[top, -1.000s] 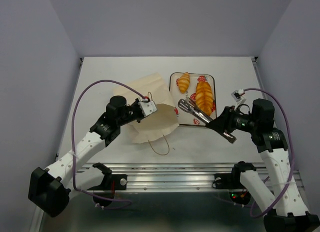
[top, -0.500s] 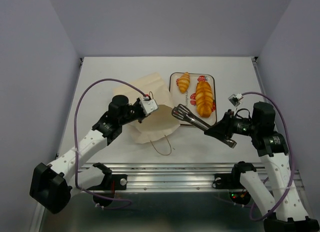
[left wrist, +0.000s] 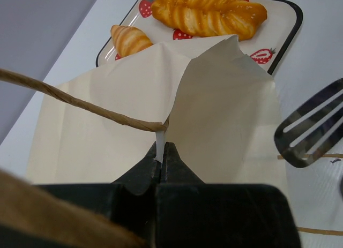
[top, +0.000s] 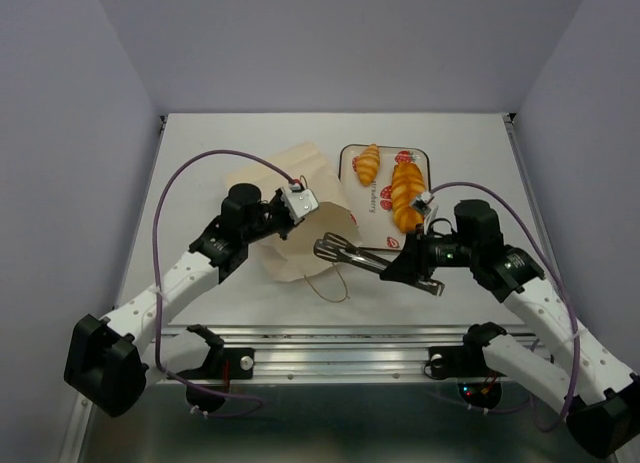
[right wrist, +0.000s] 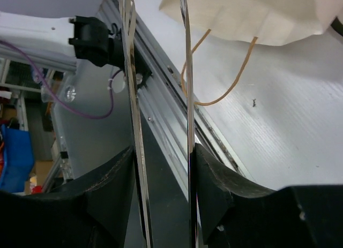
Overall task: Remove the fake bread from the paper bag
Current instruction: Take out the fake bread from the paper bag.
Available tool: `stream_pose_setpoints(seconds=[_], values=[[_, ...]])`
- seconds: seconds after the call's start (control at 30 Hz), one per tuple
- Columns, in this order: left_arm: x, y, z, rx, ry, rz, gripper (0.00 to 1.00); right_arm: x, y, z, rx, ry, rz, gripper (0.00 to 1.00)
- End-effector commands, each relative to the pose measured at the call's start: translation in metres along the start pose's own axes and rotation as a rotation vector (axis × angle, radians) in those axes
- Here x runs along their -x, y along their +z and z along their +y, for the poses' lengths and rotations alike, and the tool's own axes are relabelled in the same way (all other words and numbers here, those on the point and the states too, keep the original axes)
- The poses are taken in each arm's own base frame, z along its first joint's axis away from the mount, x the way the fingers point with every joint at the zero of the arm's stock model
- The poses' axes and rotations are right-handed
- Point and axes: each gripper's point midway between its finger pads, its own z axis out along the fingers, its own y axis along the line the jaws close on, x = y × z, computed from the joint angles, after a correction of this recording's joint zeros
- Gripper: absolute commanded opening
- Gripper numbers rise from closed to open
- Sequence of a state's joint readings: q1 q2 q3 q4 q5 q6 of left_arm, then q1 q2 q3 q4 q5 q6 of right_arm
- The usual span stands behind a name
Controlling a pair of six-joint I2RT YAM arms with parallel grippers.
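Note:
The cream paper bag (top: 318, 198) lies on the table left of the tray, its mouth facing the near edge. My left gripper (top: 291, 209) is shut on the bag's top edge (left wrist: 161, 143) and holds that flap raised. My right gripper (top: 408, 263) is shut on metal tongs (top: 338, 249); their slotted head hovers at the bag's near right corner. The long ridged loaf (top: 405, 190) and one small croissant (top: 369, 163) lie on the strawberry-print tray (top: 346, 183). The left wrist view shows the loaf (left wrist: 209, 12), the croissant (left wrist: 130, 40) and the tongs head (left wrist: 311, 130).
The bag's cord handle (top: 330, 283) loops on the table towards the near edge, and shows in the right wrist view (right wrist: 225, 92). The metal rail (top: 330, 335) runs along the table's front edge. Grey walls stand on the left, the right and behind.
My right arm has swung left and nearer, carrying the tongs from over the tray's near edge to the bag's near right corner. My left gripper has barely moved with the bag's edge.

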State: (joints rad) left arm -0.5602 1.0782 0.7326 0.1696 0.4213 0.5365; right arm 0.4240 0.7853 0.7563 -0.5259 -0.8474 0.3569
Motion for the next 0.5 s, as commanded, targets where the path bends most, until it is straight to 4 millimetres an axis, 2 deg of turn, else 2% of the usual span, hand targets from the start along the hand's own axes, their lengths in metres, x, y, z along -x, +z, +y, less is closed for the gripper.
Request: stream_pose_setpoints(seconds=[0.0,0.1,0.13,0.17,0.27,0.33,0.37,0.47], values=[[0.036,-0.002,0.016,0.037,0.026,-0.096,0.00,0.028,0.010,-0.009,-0.086,-0.063,-0.090,0.50],[0.039,-0.004,0.015,0.036,0.025,-0.107,0.00,0.034,0.018,-0.012,-0.108,-0.084,-0.110,0.50],[0.040,-0.005,0.015,0.040,0.023,-0.112,0.00,0.031,0.024,-0.013,-0.118,-0.082,-0.093,0.50],[0.041,-0.006,0.014,0.037,0.022,-0.114,0.00,0.035,0.028,-0.022,-0.171,-0.087,-0.110,0.50],[0.042,-0.008,0.014,0.038,0.025,-0.122,0.00,0.030,0.047,-0.034,-0.237,-0.103,-0.078,0.50],[0.044,-0.010,0.013,0.040,0.026,-0.126,0.00,0.029,0.060,-0.030,-0.242,-0.131,-0.058,0.50],[0.045,-0.010,0.014,0.042,0.022,-0.128,0.00,0.032,0.067,-0.040,-0.302,-0.136,-0.065,0.50],[0.047,-0.012,0.015,0.048,0.012,-0.132,0.00,0.043,0.084,-0.045,-0.379,-0.170,-0.103,0.50]])
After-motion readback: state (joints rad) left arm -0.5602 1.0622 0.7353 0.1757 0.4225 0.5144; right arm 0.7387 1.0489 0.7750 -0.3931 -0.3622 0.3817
